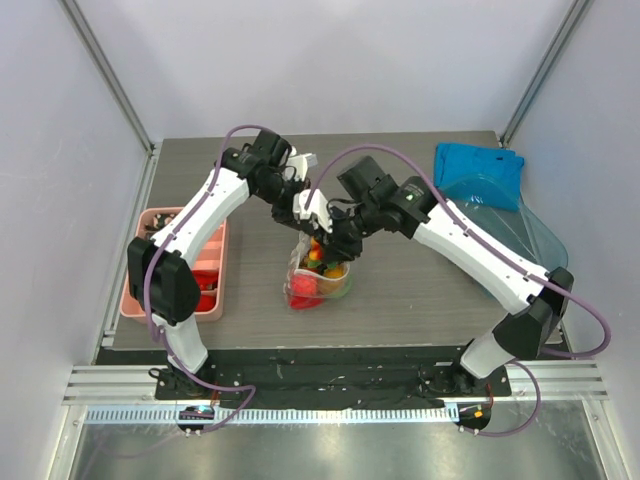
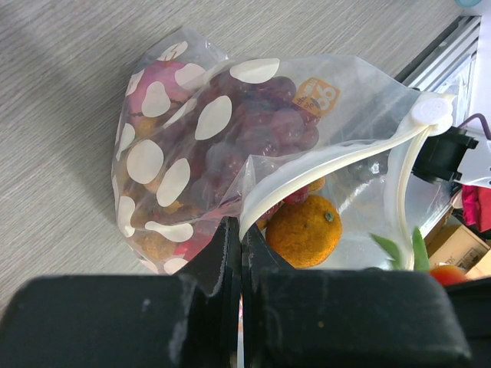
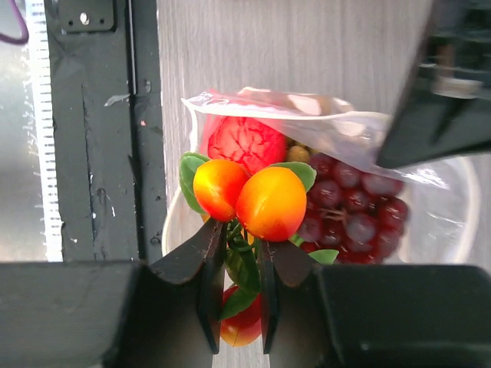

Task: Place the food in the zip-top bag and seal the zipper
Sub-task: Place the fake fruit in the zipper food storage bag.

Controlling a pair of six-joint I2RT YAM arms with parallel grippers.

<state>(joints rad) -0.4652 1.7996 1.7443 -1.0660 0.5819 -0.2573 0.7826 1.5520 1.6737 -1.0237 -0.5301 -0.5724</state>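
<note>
On the counter (image 1: 420, 290), the limp, slippery zip-top bag (image 2: 192, 138) sags around light food (image 2: 261, 123); the left jaws clamp its stiffer zipper (image 2: 322, 165), likely the soundest hold, while the right jaws pinch the stem of an orange sprig (image 3: 253, 195) over the mouth.

The view from above is bright and even. The arms (image 1: 210, 215) throw only soft, pale shadows on the desk (image 1: 420, 290), and the metal plate (image 1: 330, 450) in front shines. In the left wrist view the left fingers (image 2: 219, 257) are dark and blurry, while the bag (image 2: 192, 138) is sharp with small white gleams. In the right wrist view the right fingers (image 3: 209, 268) look soft, the orange fruits (image 3: 270, 203) glow, and a black shape (image 3: 445, 92) at the top right is blurred.
</note>
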